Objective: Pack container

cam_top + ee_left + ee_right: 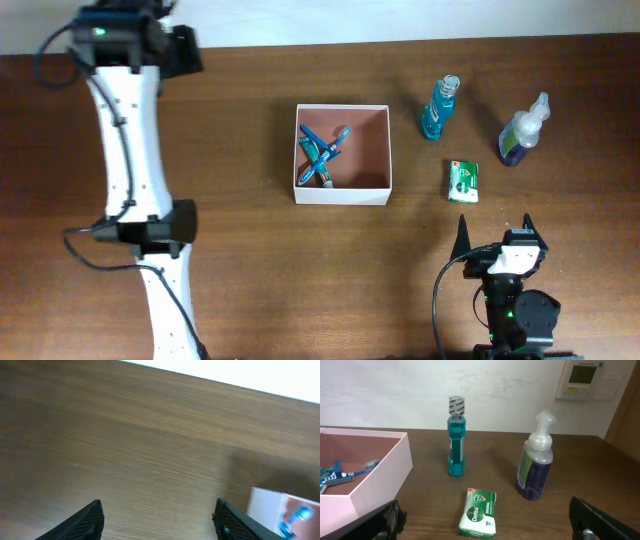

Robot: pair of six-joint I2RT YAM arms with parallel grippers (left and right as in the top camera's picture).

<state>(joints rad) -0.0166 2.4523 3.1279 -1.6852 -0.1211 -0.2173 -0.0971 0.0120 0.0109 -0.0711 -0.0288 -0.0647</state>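
End effectors spread wide, empty.

I work in what looks like a lab or office room set up as a test station, not a home bathroom. My left arm and right arm stand on a broad table of dark wood grain, with black cables trailing from them. Behind the table is a plain, slightly scuffed white wall carrying a beige control panel with a small display, like a thermostat. The mouthwash bottle, pump bottle and soap packet stand apart beside a white cardboard container, laid out on the bare tabletop rather than on a shelf or by a sink.
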